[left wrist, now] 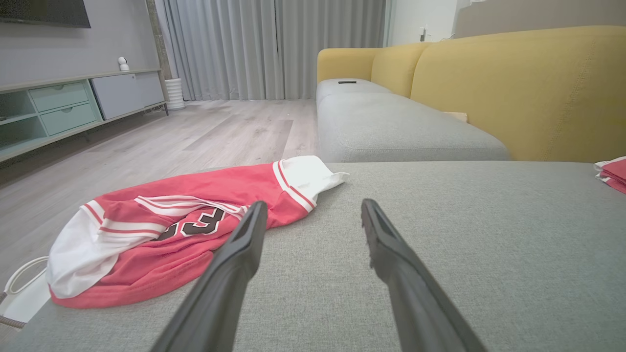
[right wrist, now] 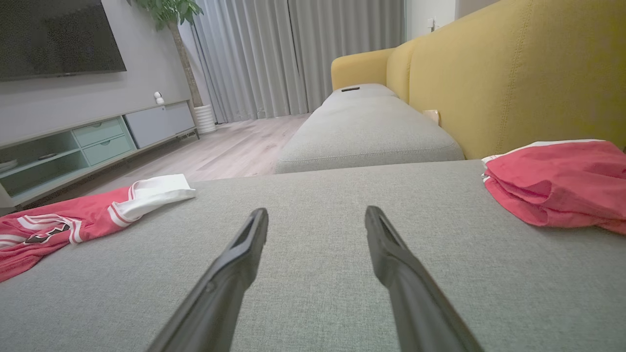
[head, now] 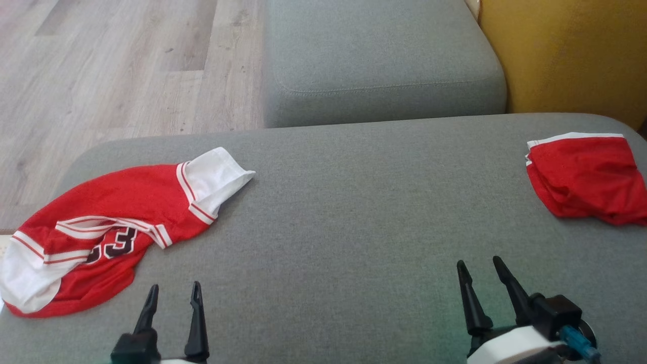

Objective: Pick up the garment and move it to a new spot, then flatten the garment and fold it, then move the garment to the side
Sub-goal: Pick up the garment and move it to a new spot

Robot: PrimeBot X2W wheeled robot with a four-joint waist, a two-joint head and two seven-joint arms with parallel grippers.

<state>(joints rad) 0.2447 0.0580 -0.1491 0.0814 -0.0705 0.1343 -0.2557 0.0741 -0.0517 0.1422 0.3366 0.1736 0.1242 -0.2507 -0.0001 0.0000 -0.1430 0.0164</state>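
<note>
The red jersey (head: pixel 126 194) lies crumpled at the left of the head view, on the grey cushion (head: pixel 343 212). The left gripper (head: pixel 175 286) at lower left and the right gripper (head: pixel 478 261) at lower right are both wide open and hold nothing. A folded red garment (head: pixel 581 177) sits at the right edge.

The seat cushion (head: pixel 354 227) is coarse-woven, matt grey cloth, the garment (head: pixel 111 212) and the folded red piece (head: pixel 586 177) thin, soft red-and-white knit, the floor (head: pixel 101 65) pale matt wood-grain plank, the sofa back (head: pixel 571 50) matt yellow cloth, and the left gripper (head: pixel 175 284) and right gripper (head: pixel 478 260) have fingers of matt black plastic.
</note>
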